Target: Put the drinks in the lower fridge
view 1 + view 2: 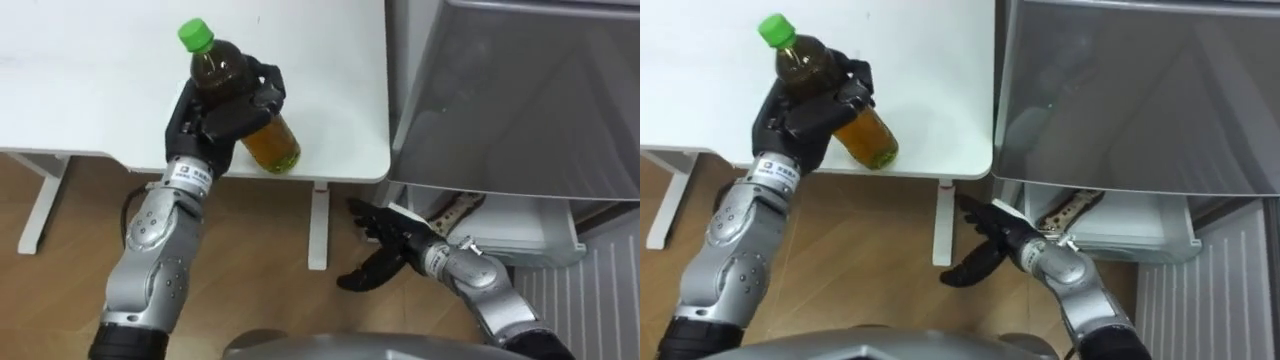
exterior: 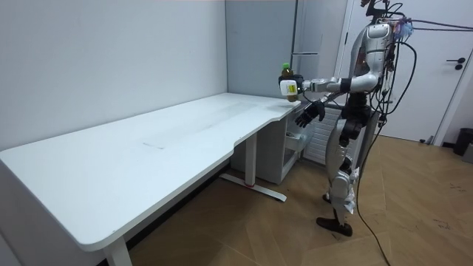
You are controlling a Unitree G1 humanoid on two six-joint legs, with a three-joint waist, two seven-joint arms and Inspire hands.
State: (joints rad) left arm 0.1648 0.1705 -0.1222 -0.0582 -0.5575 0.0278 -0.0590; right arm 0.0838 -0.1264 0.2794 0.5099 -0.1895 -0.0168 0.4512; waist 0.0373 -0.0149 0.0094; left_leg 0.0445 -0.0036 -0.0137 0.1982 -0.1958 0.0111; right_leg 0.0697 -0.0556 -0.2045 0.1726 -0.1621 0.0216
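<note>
A bottle of amber drink (image 1: 247, 107) with a green cap (image 1: 195, 36) is held above the white table's (image 1: 90, 90) near right corner. My left hand (image 1: 222, 113) is shut on it, fingers curled round its middle; the bottle tilts, cap toward the upper left. In the room view the bottle (image 2: 289, 83) hangs over the table's far end. My right hand (image 1: 385, 245) is open and holds nothing, low beside the fridge (image 1: 520, 90), just in front of its pulled-out lower drawer (image 1: 520, 235). The bottle (image 1: 840, 100) and right hand (image 1: 990, 245) show likewise in the right eye view.
The fridge's grey upper door (image 1: 1140, 90) stands right of the table edge. The lower drawer (image 1: 1120, 225) is white and holds something pale that I cannot make out. White table legs (image 1: 318, 225) stand on the wooden floor (image 1: 260, 260).
</note>
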